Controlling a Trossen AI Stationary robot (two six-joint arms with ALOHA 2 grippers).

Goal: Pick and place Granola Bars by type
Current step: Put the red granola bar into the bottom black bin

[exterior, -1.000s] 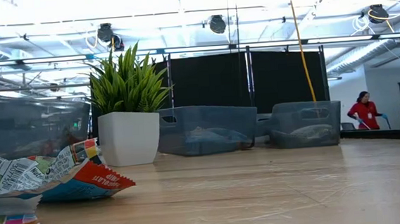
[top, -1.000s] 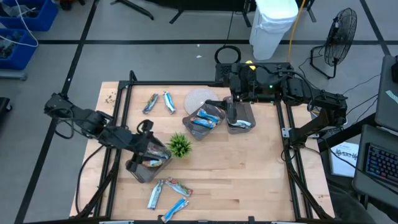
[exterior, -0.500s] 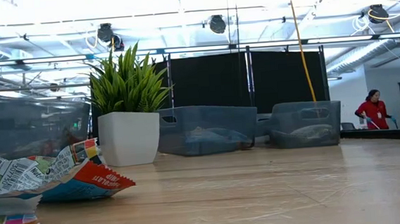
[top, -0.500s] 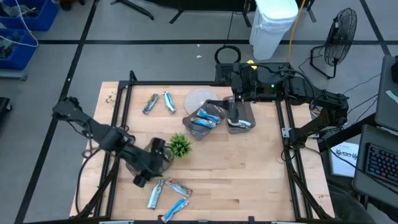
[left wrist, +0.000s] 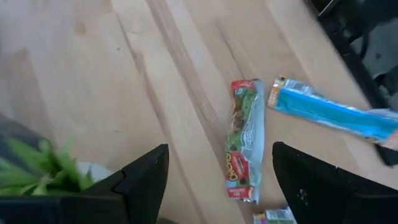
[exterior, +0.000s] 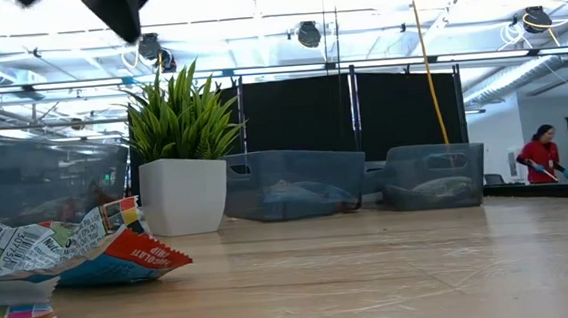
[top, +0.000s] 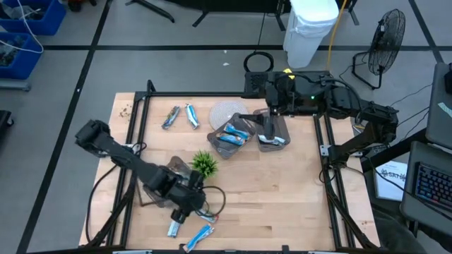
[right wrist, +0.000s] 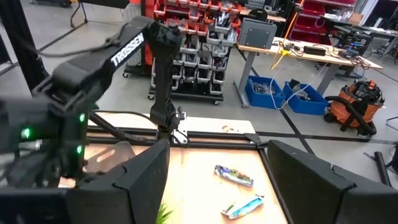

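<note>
My left gripper [top: 189, 209] hangs low over the front part of the table [top: 282, 204], its two dark fingers [left wrist: 140, 183] spread apart with nothing between them. Directly ahead of those fingers, lying flat on the wood, is a granola bar with a red and green wrapper [left wrist: 244, 140], and just beyond it, almost touching end to end, a blue bar [left wrist: 333, 115]. Seen from above, this gripper sits right over that front cluster, with a blue and silver bar [top: 175, 224] just beside it and another blue bar [top: 200, 236] a little nearer the table's front edge. The small green plant [top: 205, 164] stands close behind my left gripper, and its leaves show at the edge of the wrist view. A grey tray [top: 152, 192] lies under my left forearm, mostly covered by it. My right gripper [top: 266, 131] waits well away at the far side of the table, above the grey tray [top: 274, 132] there that holds a few bars; its fingers [right wrist: 134, 177] are likewise released and empty. Next to that tray is a second tray of blue bars [top: 232, 135], and beyond it, near the far left corner, two more loose bars [top: 181, 116] lie side by side, also visible past my right fingers.
</note>
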